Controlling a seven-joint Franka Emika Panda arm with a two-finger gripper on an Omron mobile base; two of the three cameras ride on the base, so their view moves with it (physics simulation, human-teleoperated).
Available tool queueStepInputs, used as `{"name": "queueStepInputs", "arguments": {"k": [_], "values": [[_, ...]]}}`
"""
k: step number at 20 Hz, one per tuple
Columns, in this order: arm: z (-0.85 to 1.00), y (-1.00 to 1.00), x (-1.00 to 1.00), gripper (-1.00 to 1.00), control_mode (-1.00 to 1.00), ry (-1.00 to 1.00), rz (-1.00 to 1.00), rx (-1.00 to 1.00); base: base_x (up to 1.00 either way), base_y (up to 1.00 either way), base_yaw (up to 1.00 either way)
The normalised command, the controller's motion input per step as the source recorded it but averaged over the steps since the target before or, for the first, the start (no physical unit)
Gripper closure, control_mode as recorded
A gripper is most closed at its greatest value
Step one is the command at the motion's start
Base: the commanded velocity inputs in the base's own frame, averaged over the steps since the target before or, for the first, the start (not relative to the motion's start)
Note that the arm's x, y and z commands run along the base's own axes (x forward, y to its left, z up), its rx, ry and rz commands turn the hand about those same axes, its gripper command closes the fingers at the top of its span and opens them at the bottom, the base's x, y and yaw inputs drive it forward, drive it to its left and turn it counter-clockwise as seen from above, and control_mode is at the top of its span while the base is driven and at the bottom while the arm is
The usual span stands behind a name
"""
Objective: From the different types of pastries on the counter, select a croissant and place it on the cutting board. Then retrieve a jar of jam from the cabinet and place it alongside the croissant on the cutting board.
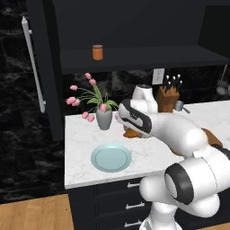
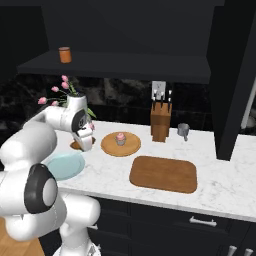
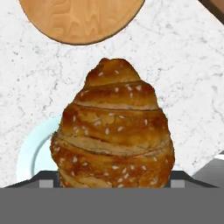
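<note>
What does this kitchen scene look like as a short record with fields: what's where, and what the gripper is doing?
gripper: lifted above the counter, jaws closed around the croissant
croissant: between the jaws, close to the blue plate
cutting board: on the counter, nothing on it
cupcake: on the round wooden tray
jar of jam: on the cabinet shelf
vase of tulips: at the counter's back
knife block: near the wall

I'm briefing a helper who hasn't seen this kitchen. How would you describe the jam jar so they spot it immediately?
Look up at the dark wall cabinet above the white counter. On its open shelf stands the jar of jam, a small orange-brown cylinder. Nothing stands near it on the shelf, and it sits above the vase of pink tulips.
</note>
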Motion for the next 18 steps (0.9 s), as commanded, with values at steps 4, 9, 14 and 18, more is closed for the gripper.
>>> {"name": "queueStepInputs", "arguments": {"k": [4,9,14,18], "values": [[0.81,-0.8,0.08,1.0,-1.0,0.04,0.0,-0.2,0.0,0.0,0.0],[0.26,-0.86,0.0,1.0,-1.0,0.18,-0.01,-0.17,0.0,0.0,0.0],[-0.17,-0.99,-0.14,1.0,-1.0,0.19,0.0,-0.02,0.0,0.0,0.0],[-0.41,-0.72,-0.18,1.0,-1.0,0.05,0.0,0.01,0.0,0.0,0.0]]}}
